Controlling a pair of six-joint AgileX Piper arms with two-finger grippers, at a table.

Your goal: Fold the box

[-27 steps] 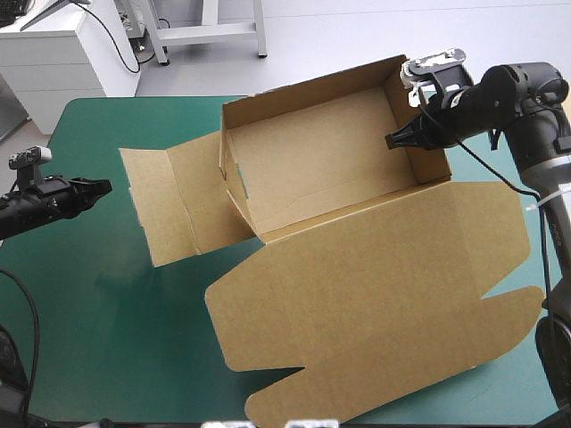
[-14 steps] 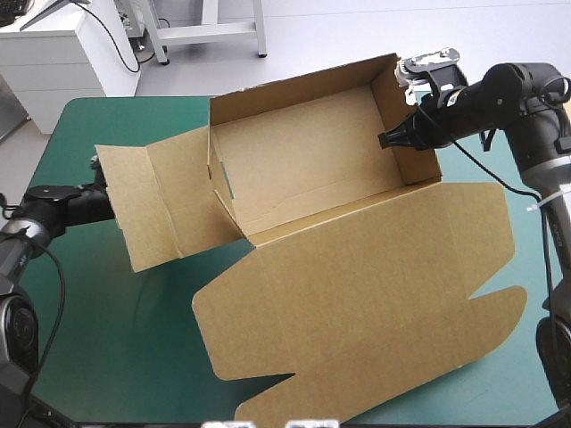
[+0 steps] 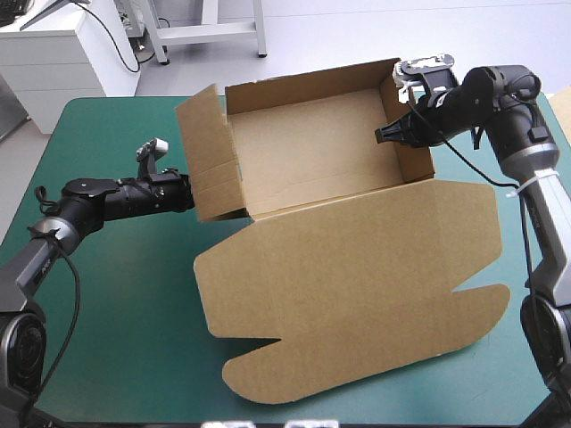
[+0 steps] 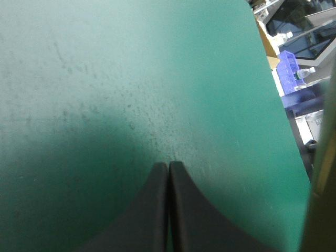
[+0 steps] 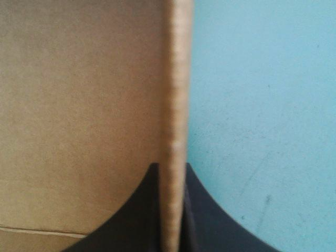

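The brown box (image 3: 312,152) stands at the back middle of the table as an open tray, its big lid (image 3: 357,285) lying flat toward the front. The box's left flap (image 3: 207,152) stands nearly upright. My left gripper (image 3: 189,193) presses against its outer side, low down; in the left wrist view this gripper (image 4: 168,164) is shut and empty over the teal-green cover, with a board edge (image 4: 320,189) beside it. My right gripper (image 3: 385,135) is shut on the box's right wall (image 3: 412,134); the wall's top edge (image 5: 176,94) runs between its fingers.
Bare teal-green cover (image 3: 116,312) lies in front of the left arm and along the table's left side. The lid's front lip reaches close to the table's front edge. A sliver of pale brown board (image 3: 562,109) shows at the far right.
The left arm has come in from the table's left side to the box, and the left flap has risen from leaning outward to nearly upright. The right gripper kept its hold on the right wall.
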